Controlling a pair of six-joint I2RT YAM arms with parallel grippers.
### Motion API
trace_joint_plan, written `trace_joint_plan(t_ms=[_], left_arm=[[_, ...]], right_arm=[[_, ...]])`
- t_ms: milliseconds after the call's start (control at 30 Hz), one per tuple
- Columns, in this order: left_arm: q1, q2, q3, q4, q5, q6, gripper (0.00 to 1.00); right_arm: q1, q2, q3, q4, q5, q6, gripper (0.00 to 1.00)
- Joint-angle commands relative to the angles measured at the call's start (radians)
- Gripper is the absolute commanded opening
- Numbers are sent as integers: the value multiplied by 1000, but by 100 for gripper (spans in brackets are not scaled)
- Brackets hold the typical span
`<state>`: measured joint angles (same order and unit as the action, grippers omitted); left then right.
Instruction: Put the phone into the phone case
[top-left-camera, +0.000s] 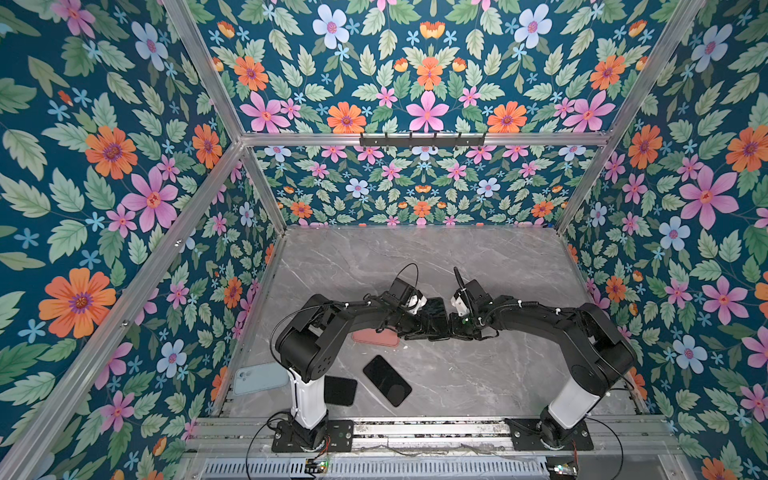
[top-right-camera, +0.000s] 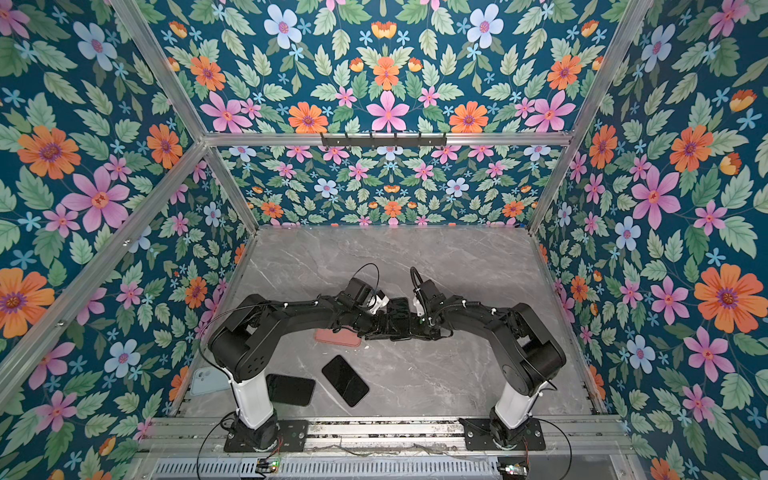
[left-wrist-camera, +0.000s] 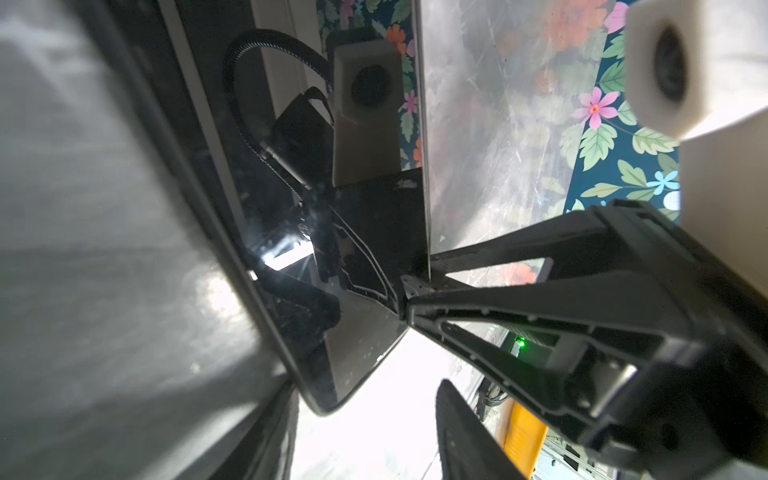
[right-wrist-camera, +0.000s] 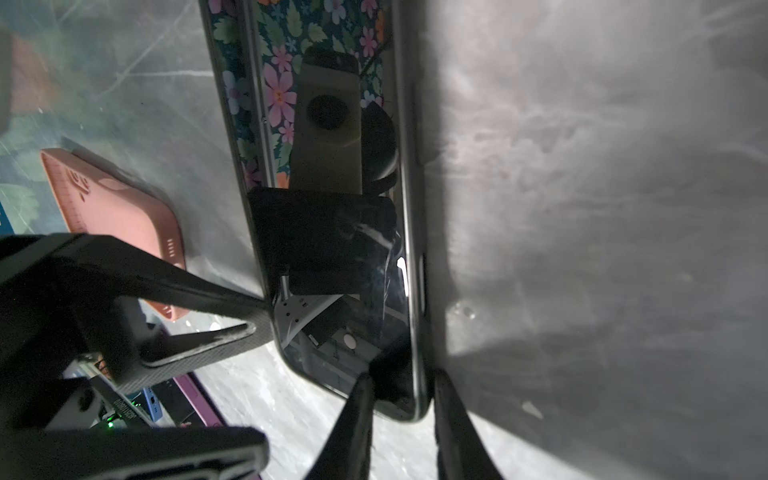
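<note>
Fingers (right-wrist-camera: 353, 419) of the right gripper (right-wrist-camera: 401, 376) stand narrow, one over the phone's upward face, the other outside its long rim. They are at a lower corner, and the phone lies flat on the table, face up. Its glossy black face mirrors the wrist camera and the flowered wall. Nose to nose with that gripper, the left gripper (top-left-camera: 417, 328) has its jaws about half apart. The tip of one finger (right-wrist-camera: 199, 299) meets the phone's long rim and the other finger is clear of it. In both top views the phone sits between the two grippers, just past their tips. Just behind the left gripper, under that arm's wrist, the pink case (top-left-camera: 376, 337) lies flat on the grey marbled table (top-left-camera: 457, 257), near the phone but not touching it. Farther back toward the left arm's base, a second phone (top-left-camera: 387, 380) lies flat and aslant, black face up. Closer still to that base is a dark slab (top-left-camera: 340, 390), partly hidden by the arm's white column; phone or case, I cannot tell. On the outer side of the base, at the table's edge, rests a light blue case (top-left-camera: 257, 377) with its camera cut-out showing. Floral wall panels (top-left-camera: 428, 187) close the space beyond both arms.
</note>
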<state>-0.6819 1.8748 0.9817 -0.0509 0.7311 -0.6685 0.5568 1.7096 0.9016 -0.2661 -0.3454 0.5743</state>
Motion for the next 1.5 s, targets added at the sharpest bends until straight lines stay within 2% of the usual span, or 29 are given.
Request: trace_joint_plan(t_ms=[0,300,500,567,700,800,1067,1300,1467], left_arm=[[-4,15,-8,-56,-70,-2,56],[-5,6,-32,-24,-73,-17,56],[-3,-25,-39,-38,-111,-14,55],[-3,-42,-31,-56,-143,-8,55],[-2,-86,-37,-95,-241,-6,57],[-4,-110,-51,-53,-255,-20,58],[-2,-174,-25,-80,-314,12,65],[1,-143,41,9,-276,9,73],[21,-157,49,-9,-287,30,78]], right_arm=[[3,3,-8,-7,2,13,21],[4,-9,-32,6,25,36,15],[4,-42,-32,-27,50,39,16],[4,-100,-37,-38,74,43,20],[8,-163,-48,-56,127,47,34],[16,-188,-50,-61,162,45,39],[57,-200,-28,-79,231,49,48],[91,-193,-3,-79,290,64,53],[117,-182,-2,-61,351,71,55]])
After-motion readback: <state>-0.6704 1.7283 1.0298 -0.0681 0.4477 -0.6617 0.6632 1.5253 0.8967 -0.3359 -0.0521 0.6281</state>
